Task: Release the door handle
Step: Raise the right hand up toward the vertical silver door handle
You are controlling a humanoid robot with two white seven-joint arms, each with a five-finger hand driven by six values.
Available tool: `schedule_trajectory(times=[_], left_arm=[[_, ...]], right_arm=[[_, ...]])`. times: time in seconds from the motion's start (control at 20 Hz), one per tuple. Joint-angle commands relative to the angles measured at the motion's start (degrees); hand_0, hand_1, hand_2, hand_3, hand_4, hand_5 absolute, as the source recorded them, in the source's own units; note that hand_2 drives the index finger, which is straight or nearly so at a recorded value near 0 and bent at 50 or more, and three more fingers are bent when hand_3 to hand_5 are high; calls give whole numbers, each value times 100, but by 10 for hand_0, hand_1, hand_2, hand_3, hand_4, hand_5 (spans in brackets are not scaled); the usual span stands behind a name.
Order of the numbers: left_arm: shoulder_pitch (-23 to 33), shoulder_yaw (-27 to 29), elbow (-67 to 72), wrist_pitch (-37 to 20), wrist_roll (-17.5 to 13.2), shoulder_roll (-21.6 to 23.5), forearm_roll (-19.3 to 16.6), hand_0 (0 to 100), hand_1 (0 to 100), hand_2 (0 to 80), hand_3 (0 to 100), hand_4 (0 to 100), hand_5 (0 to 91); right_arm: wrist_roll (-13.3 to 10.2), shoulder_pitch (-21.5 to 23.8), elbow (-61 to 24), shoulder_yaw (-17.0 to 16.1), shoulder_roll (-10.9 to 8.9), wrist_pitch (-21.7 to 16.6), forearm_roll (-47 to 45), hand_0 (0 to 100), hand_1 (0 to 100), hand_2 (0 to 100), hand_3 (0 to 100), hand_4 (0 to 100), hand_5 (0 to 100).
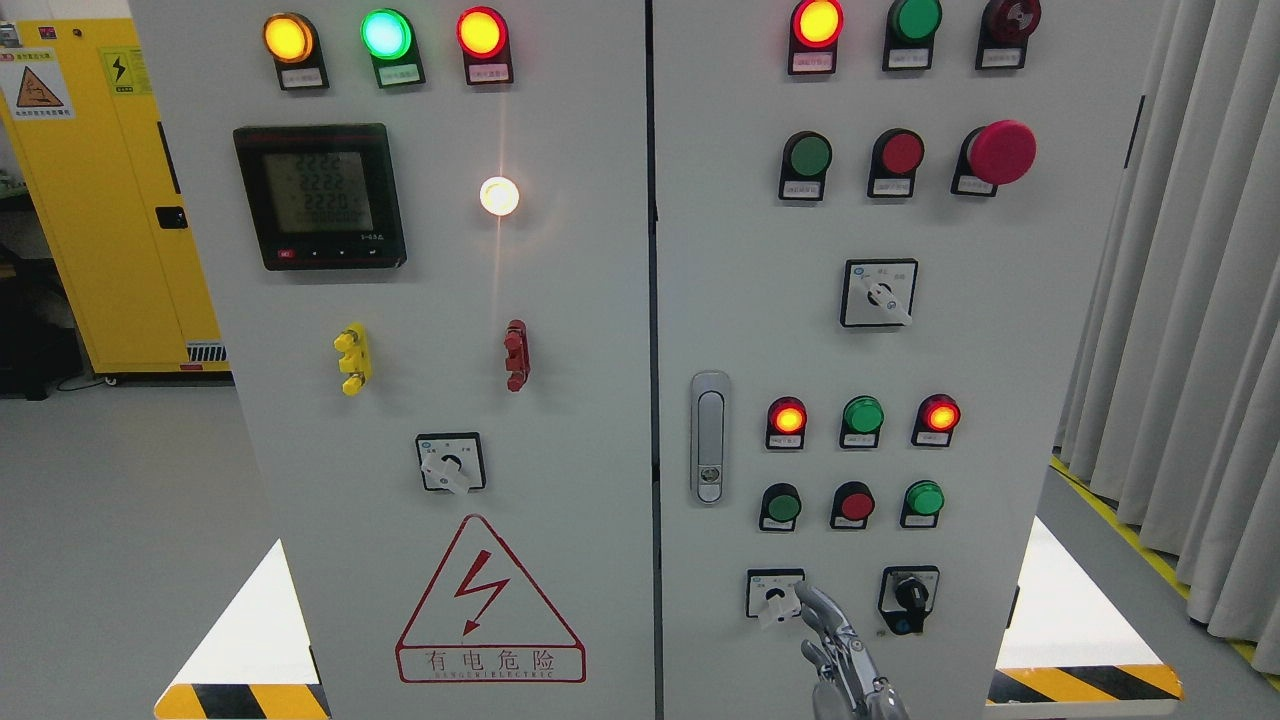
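The door handle [709,437] sits upright and flush in the right cabinet door [900,350], just right of the centre seam, and nothing touches it. Down at the bottom edge, right of middle, the right hand [838,655] rises with loosely extended fingers [815,605], holding nothing, its tip right at the white rotary switch [775,594] below the handle. The left door [440,350] carries a digital meter [319,196] at upper left.

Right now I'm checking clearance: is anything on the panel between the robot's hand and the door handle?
Nothing visible does. The right hand sits low, fingertip by the rotary switch; the door handle is up and left across bare panel.
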Motion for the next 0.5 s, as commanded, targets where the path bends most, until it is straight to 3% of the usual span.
schedule_trajectory(times=[0.0, 0.4, 0.45], left_arm=[[0, 0, -88, 4, 1, 0, 0, 120, 556, 0, 0, 0, 0], [0, 0, -88, 4, 1, 0, 0, 120, 556, 0, 0, 0, 0], [0, 0, -88, 4, 1, 0, 0, 120, 556, 0, 0, 0, 0]], right_arm=[[-10, 12, -14, -85, -59, 9, 93, 257, 108, 0, 0, 0, 0], [-10, 3, -14, -76, -67, 9, 136, 253, 147, 0, 0, 0, 0], [-1, -14, -14, -76, -68, 9, 250, 243, 219, 0, 81, 90, 0]])
